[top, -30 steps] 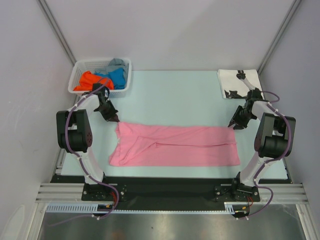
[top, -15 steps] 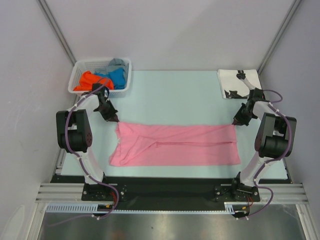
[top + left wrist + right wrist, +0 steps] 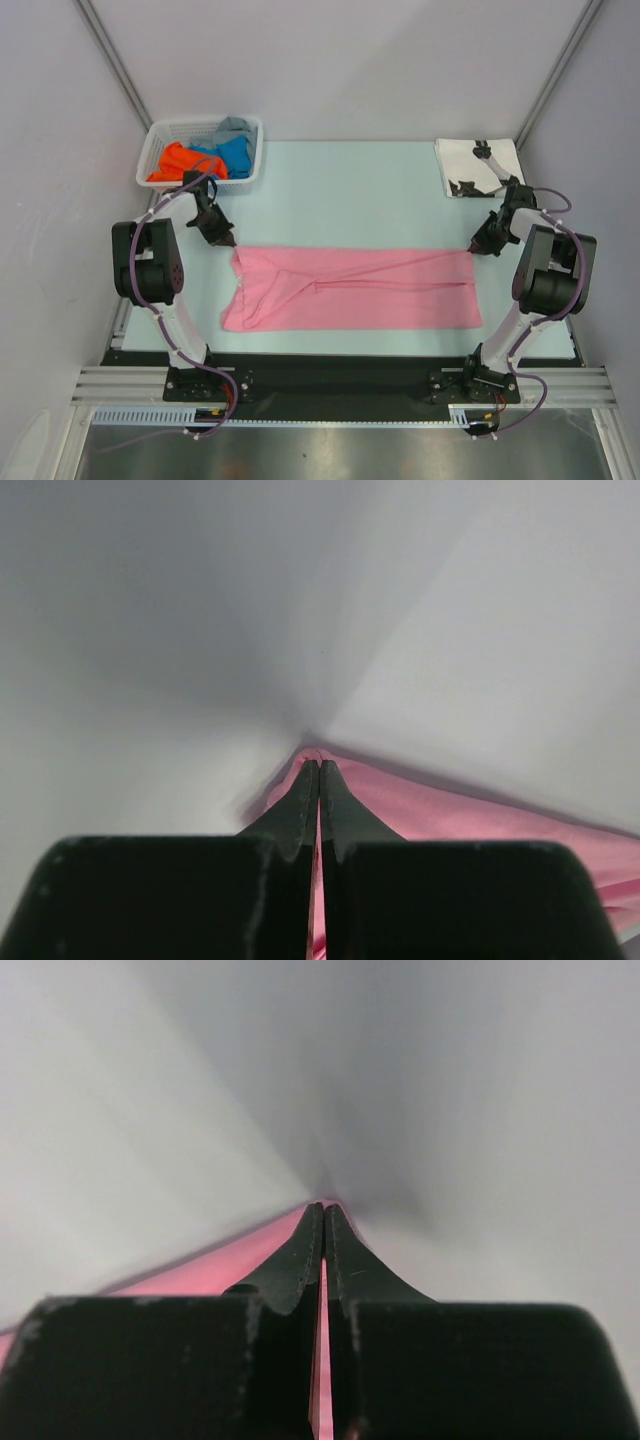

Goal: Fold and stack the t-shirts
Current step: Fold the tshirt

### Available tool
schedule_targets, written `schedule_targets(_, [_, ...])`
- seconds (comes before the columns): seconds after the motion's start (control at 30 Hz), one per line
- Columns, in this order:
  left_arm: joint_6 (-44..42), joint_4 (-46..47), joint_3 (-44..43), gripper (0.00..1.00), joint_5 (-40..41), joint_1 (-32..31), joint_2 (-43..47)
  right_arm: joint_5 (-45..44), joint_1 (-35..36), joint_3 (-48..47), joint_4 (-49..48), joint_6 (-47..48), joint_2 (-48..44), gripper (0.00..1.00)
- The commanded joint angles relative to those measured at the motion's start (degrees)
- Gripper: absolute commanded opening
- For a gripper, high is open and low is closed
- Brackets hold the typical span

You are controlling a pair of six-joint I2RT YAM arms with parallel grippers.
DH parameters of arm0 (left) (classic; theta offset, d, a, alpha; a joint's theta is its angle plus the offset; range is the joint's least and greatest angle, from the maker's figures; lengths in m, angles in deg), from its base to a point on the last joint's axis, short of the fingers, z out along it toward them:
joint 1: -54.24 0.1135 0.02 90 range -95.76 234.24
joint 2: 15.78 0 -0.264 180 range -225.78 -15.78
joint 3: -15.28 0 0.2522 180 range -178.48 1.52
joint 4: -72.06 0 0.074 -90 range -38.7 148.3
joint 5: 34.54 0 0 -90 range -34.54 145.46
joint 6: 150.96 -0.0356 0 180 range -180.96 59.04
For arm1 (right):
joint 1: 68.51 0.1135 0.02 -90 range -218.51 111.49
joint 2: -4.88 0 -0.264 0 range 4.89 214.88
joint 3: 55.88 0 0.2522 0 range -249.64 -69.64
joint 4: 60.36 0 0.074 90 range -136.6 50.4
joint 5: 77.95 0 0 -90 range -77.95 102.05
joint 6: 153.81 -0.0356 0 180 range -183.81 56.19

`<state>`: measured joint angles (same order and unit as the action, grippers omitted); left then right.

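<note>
A pink t-shirt (image 3: 350, 290) lies stretched in a long band across the near half of the table. My left gripper (image 3: 229, 243) is shut on its far left corner, and pink cloth (image 3: 420, 810) shows between and beside the closed fingers. At the far right corner, my right gripper (image 3: 474, 248) is also shut on the shirt, with a pink strip (image 3: 200, 1270) running off to the left of its fingers. Orange, blue and grey t-shirts (image 3: 205, 155) sit heaped in the basket. A folded white t-shirt with black print (image 3: 478, 166) lies at the back right.
A white lattice basket (image 3: 160, 135) stands at the back left corner of the table. The pale table surface (image 3: 350, 190) runs between the basket and the folded white shirt. Grey walls close in on both sides.
The right gripper moved back and to the right and closed on the shirt's far right corner. The pink shirt's far edge has been drawn tighter. The left gripper stayed shut on its corner.
</note>
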<state>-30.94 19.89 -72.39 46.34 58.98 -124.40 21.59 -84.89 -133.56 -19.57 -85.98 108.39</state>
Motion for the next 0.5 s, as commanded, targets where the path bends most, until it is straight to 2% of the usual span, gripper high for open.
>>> schedule_targets(0.0, [0.30, 2.81, 0.34, 0.01, 2.88, 0.81, 2.53, -1.27, -0.41, -2.52, -0.49, 1.95, 0.73, 0.00])
schedule_targets(0.07, [-0.14, 3.43, 0.26, 0.00, 3.50, 0.89, 2.88, -1.80, -0.41, -3.57, 1.09, 2.66, 1.17, 0.01])
schedule_targets(0.13, [-0.75, 2.91, -0.44, 0.04, 3.68, 0.89, 3.32, -1.89, -0.14, -4.63, 2.41, 3.19, 1.61, 0.09])
schedule_targets(0.17, [-0.93, 2.91, -0.45, 0.13, 3.33, 0.81, 3.67, -2.24, 0.12, -5.77, 4.33, 3.28, 1.87, 0.22])
schedule_targets(0.23, [-1.37, 2.73, -0.36, 0.31, 3.32, 0.72, 5.25, -3.91, 1.52, -7.26, 6.62, 3.54, 2.05, 0.31])
schedule_targets(0.27, [-1.46, 2.64, -0.27, 0.48, 3.24, 0.80, 5.87, -4.87, 2.05, -7.97, 9.59, 3.45, 1.88, 0.38])
schedule_targets(0.3, [-1.72, 2.56, -0.10, 0.54, 3.24, 0.63, 6.74, -6.88, 2.58, -9.80, 11.10, 3.37, 1.70, 0.40])
schedule_targets(0.37, [-2.24, 1.24, -0.27, 0.61, 4.11, 0.28, 9.20, -9.26, 4.16, -11.22, 15.31, 3.19, 1.09, 0.47])
schedule_targets(0.47, [-3.91, -0.69, -0.53, 0.60, 5.43, -1.82, 12.90, -13.14, 5.57, -12.37, 18.84, 3.71, -1.54, 0.55])
